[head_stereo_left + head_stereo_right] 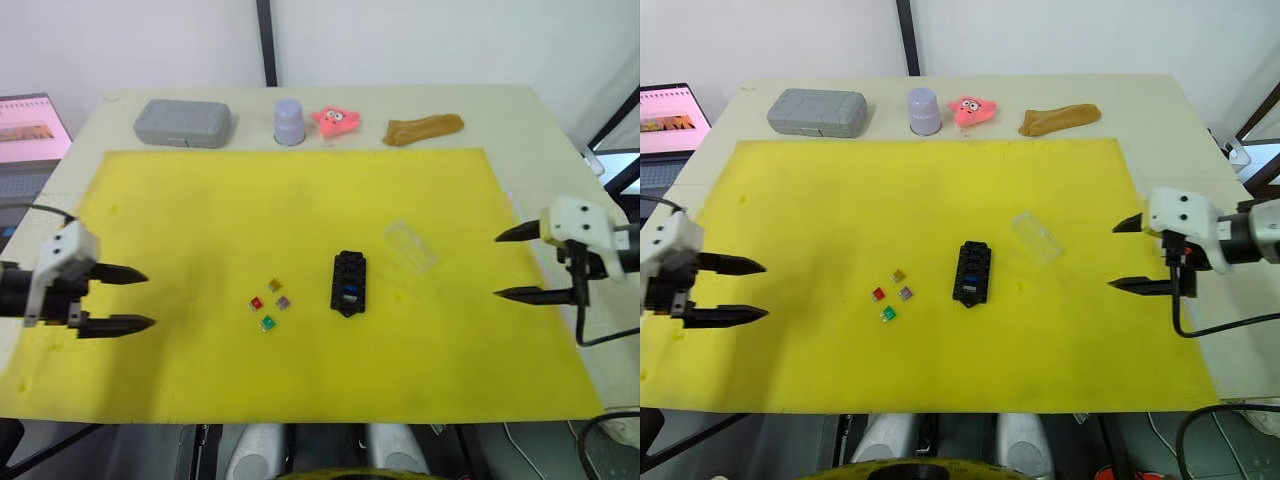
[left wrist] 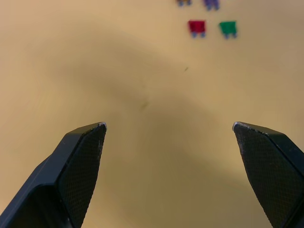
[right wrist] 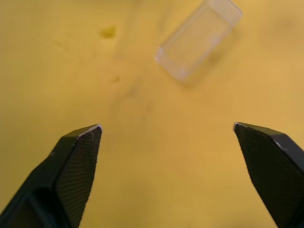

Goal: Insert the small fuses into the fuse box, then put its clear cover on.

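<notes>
Both tools are spread wide and carry nothing. The left tool [image 1: 137, 298] hovers over the yellow mat [image 1: 200, 210] near its left edge; the right tool [image 1: 518, 264] hovers near the mat's right edge.

The fuse box [image 1: 348, 283] lies mid-mat, long axis running roughly away from the robot. A blue spot shows in one slot, likely a fuse already seated; I cannot tell about the other slots. Four loose fuses sit in a tight cluster just left of the box: yellow-brown fuse [image 1: 274, 286], red fuse [image 1: 256, 304], purple-brown fuse [image 1: 283, 302], green fuse [image 1: 267, 323]. The clear cover [image 1: 411, 246] lies on the mat right of the box, between it and the right tool, close to neither.

Risks, as judged from here:
- The fuses are tiny and lie flat. The broad black fingers [image 2: 80, 156] may skid one across the mat rather than pinch it, or nudge its close-set neighbours.
- A fuse gripped askew will likely jam at a slot mouth. Nothing pins the box down, so a downward push may tip or shove it.
- The cover is barely visible against the yellow and looks light and slick. A closing pinch could squirt it away or pick it up tilted.
- Placing the cover before every fuse is seated would block the slots.

At the tabletop's far edge, well apart: grey case [image 1: 183, 123], pale cup [image 1: 289, 121], pink toy [image 1: 337, 121], brown object [image 1: 423, 129].
</notes>
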